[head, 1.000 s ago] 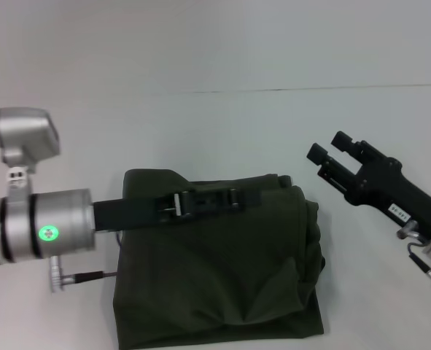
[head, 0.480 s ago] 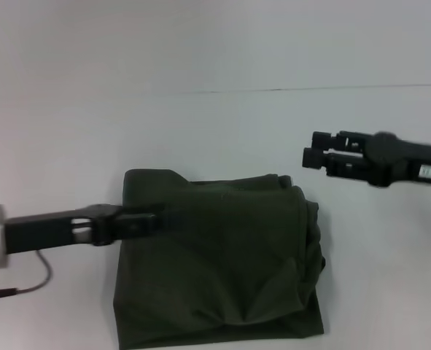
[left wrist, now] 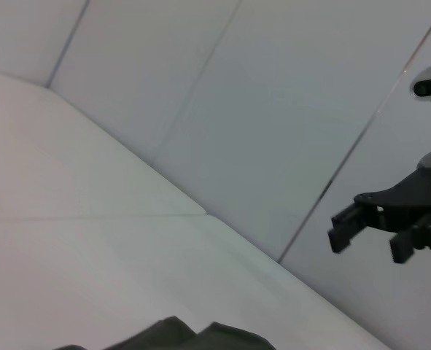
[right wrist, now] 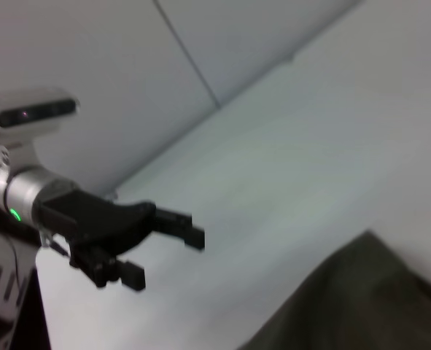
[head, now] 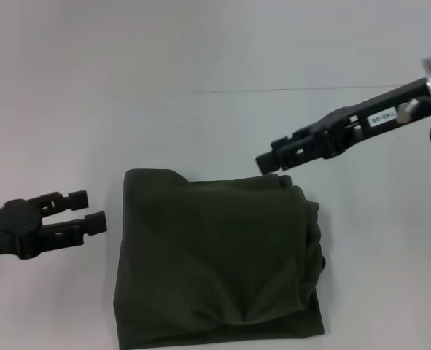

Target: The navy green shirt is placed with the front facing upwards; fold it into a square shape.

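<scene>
So the white table [head: 215, 131] fills basically the whole head view, with a thin seam line running across the upper part. The navy green shirt [head: 219, 255] sits in the lower middle of the frame, already folded down into a roughly square bundle, plain green side up, no lettering showing. Its right edge is a bit lumpy with bunched layers, and the upper left corner pokes up slightly.

The right gripper [head: 265, 163] reaches in from the upper right of the frame, its tip hovering right by the shirt's upper right corner. From this angle the fingers look close together, but the left wrist view shows them [left wrist: 368, 240] parted with nothing between them.

The left gripper [head: 91, 211] is at the lower left, just off the shirt's left edge, not touching it. Its two fingers are spread with a clear gap and it's holding nothing; the right wrist view [right wrist: 164, 251] shows the same.
</scene>
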`<state>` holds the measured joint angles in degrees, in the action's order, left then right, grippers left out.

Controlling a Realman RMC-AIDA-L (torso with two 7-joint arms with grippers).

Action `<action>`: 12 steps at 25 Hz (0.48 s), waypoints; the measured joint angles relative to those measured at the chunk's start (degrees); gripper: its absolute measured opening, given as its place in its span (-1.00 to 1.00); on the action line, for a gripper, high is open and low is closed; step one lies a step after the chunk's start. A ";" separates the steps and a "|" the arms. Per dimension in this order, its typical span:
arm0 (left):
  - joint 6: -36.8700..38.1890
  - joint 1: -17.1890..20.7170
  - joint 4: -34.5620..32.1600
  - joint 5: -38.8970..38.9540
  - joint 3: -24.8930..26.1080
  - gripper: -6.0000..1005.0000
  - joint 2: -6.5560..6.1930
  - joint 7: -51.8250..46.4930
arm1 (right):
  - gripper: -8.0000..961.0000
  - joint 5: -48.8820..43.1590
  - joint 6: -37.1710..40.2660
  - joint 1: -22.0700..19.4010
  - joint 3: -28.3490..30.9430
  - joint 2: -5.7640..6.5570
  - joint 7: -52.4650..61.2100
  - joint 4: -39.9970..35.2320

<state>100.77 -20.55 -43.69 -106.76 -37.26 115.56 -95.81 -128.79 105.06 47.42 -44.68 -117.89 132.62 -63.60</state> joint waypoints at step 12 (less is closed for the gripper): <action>0.62 1.71 -1.52 -0.03 0.39 0.75 0.90 2.20 | 0.38 -14.25 4.46 10.27 -9.53 -1.83 9.99 5.29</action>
<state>101.39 -18.84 -45.20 -106.79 -36.87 116.47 -93.62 -143.04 109.52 57.69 -54.21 -119.73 142.61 -58.32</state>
